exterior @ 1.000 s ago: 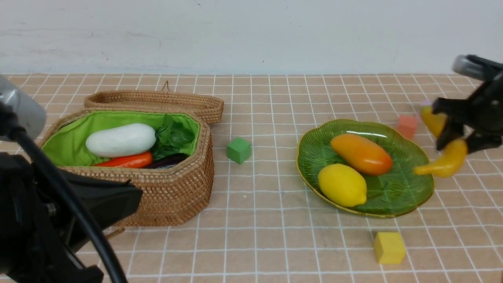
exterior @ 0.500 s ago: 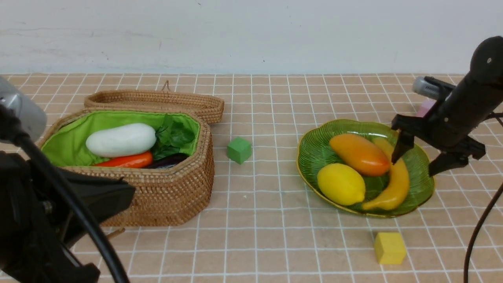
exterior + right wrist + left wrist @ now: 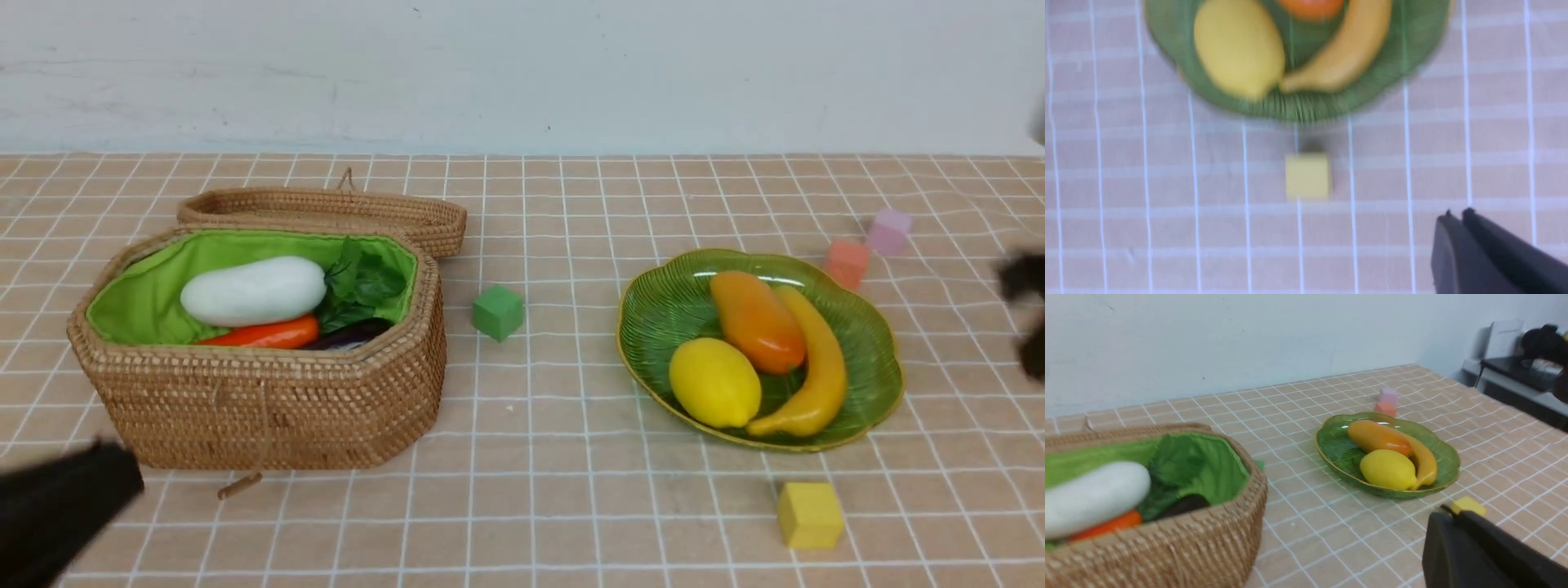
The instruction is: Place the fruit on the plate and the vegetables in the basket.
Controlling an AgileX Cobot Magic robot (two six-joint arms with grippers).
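Note:
The green leaf plate [image 3: 669,302] holds the lemon [image 3: 714,382], the mango [image 3: 757,321] and the banana [image 3: 816,367]. The open wicker basket [image 3: 269,408] holds the white radish [image 3: 253,291], the carrot [image 3: 269,333] and the dark eggplant [image 3: 351,333]; the light green gourd piece is hidden. My left gripper [image 3: 1447,508] is shut and empty, raised over the table's near left. My right gripper [image 3: 1457,212] is shut and empty, to the right of the plate [image 3: 1331,106]. Both arms are only dark blurs at the front view's edges.
A green cube [image 3: 497,312] lies between basket and plate. A yellow cube [image 3: 808,514] lies in front of the plate. An orange cube [image 3: 846,261] and a pink cube [image 3: 888,231] lie behind the plate. The basket lid [image 3: 326,208] lies open behind it.
The right gripper carried the banana over the plate, let it go there and drew back to the right edge. The mango shifted a little. The left arm drew back to the bottom-left corner.

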